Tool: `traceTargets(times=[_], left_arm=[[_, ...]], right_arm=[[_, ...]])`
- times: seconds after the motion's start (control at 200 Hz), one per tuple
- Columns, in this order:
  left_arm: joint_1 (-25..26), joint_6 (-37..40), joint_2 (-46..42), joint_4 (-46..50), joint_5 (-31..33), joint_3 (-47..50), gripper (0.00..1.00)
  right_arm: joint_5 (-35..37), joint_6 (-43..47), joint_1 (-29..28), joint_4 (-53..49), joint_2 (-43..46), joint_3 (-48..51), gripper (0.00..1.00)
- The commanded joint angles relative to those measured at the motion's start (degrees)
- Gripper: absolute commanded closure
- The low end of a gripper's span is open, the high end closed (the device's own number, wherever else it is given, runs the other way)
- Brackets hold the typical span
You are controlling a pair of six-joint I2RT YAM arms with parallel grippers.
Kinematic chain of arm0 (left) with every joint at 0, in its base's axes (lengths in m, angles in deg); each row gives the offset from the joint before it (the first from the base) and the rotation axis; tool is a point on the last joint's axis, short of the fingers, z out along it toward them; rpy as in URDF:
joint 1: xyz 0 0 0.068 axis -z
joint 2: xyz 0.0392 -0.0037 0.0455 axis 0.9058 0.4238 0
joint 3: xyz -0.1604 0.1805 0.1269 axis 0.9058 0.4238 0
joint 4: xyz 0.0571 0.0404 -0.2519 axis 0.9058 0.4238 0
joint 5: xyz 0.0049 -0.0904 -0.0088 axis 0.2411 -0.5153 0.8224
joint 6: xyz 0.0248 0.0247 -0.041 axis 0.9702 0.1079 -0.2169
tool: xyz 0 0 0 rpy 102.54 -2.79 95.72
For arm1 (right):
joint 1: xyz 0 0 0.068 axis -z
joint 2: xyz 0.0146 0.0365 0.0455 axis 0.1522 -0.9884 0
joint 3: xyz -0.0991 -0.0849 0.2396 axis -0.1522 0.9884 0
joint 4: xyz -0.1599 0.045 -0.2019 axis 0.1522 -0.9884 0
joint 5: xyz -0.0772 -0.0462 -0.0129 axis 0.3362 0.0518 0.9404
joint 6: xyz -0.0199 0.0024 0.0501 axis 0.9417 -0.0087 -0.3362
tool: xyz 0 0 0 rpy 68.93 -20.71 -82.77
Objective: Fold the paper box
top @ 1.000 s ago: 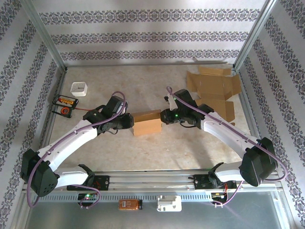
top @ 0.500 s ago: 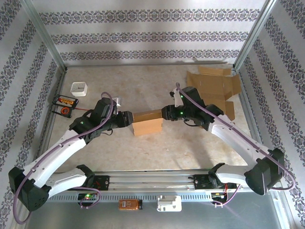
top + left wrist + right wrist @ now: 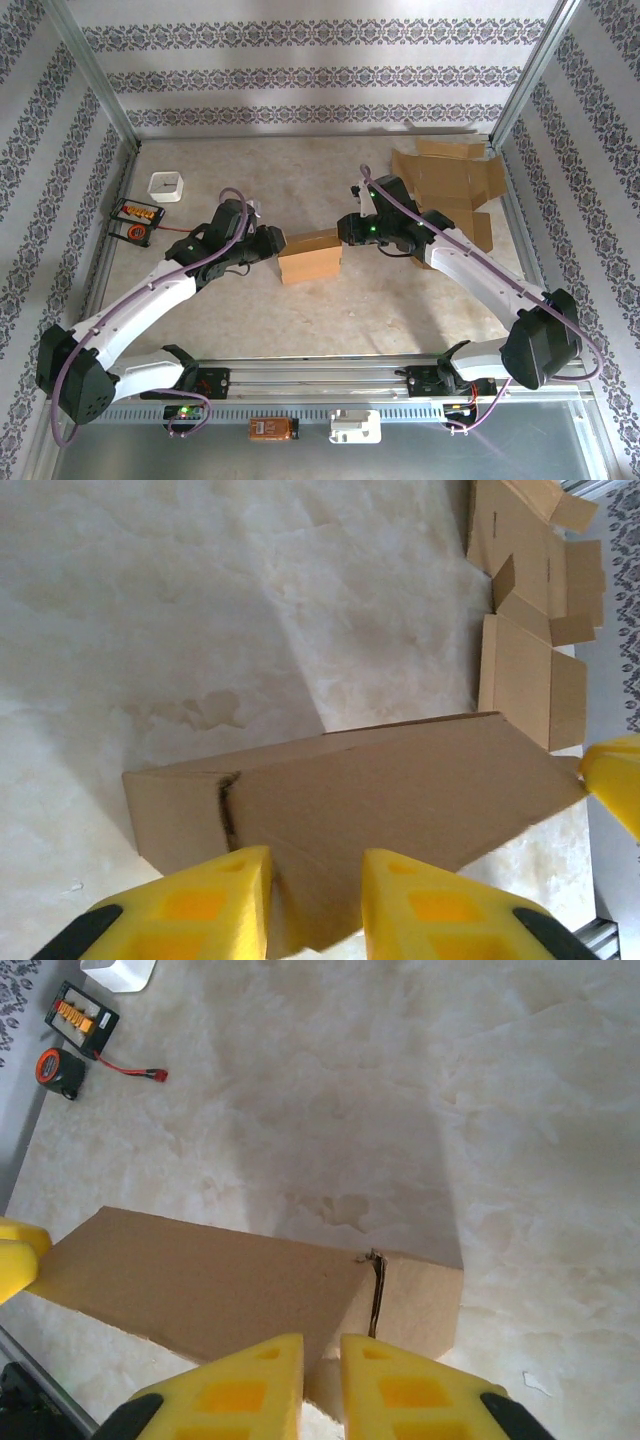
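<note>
The paper box sits in the middle of the table, between the two arms. It is brown and longer than it is tall. The left gripper is at the box's left end and the right gripper is at its right end. Both touch it.

In the left wrist view, the yellow fingers are a little apart. The near edge of the box goes in between them, so they seem to be clamped on it (the bottom of the picture cuts this part off). In the right wrist view, the jaws are almost together and pinch a thin edge of the box, just beside a dark slit.

Flat cardboard sheets lie at the far right, well apart from the box. At the far left are a small white tub, a black tray with orange parts and a tape measure.
</note>
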Motion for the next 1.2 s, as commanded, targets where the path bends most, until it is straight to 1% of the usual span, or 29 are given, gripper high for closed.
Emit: traceTargets(times=[0.0, 0.21, 0.315, 0.41, 0.45, 0.525, 0.57, 0.61, 0.735, 0.799, 0.949, 1.089, 1.194], left_arm=[[-0.79, -1.97, -0.38, -1.96, -1.65, 3.06, 0.76], [-1.06, -3.47, -1.26, -3.93, -1.07, 9.56, 0.87], [-1.49, -2.92, -1.25, -3.49, 0.35, 11.16, 0.89], [-1.93, -2.13, -2.04, -2.94, 0.55, 10.36, 0.89], [-2.02, -1.66, -2.62, -2.77, 1.12, 9.52, 0.86], [-2.10, -0.50, -3.92, -2.55, 2.76, 7.59, 0.76], [-2.10, -0.13, -4.49, -2.61, 3.94, 6.59, 0.69], [-2.15, -0.10, -4.97, -3.01, 4.68, 6.08, 0.64], [-2.26, -0.43, -5.24, -5.06, 4.50, 5.55, 0.56], [-2.28, -0.53, -4.93, -5.10, 4.18, 5.82, 0.53], [-2.55, -0.84, -4.37, -5.72, 2.84, 8.00, 0.54], [-2.72, -2.00, -2.45, -7.41, -1.61, 10.74, 0.62], [-2.72, -3.57, -0.78, -10.28, -5.05, 15.38, 0.66]], right_arm=[[-0.82, -1.76, -0.79, 1.40, 0.00, 2.60, 0.83], [1.74, -4.00, -1.80, 3.92, 0.55, 9.01, 0.85], [3.18, -4.00, -1.81, 3.73, 0.30, 10.37, 0.84], [2.21, -4.00, -1.63, 3.54, 1.13, 9.21, 0.82], [1.99, -4.00, -1.63, 3.25, 1.76, 8.14, 0.81], [2.04, -3.63, -1.63, 2.81, 2.64, 5.51, 0.77], [2.32, -3.26, -1.53, 2.60, 2.95, 3.93, 0.72], [2.62, -3.03, -1.54, 2.65, 3.05, 2.64, 0.67], [5.20, -2.11, -0.94, 2.70, 2.41, 1.30, 0.57], [5.20, -2.23, -0.33, 2.41, 1.53, 1.62, 0.54], [2.63, -3.29, -0.18, 3.25, 0.09, 4.82, 0.54], [1.92, -4.77, -0.72, 5.40, -1.04, 9.99, 0.55], [0.25, -5.27, -1.43, 6.89, -2.99, 13.62, 0.60]])
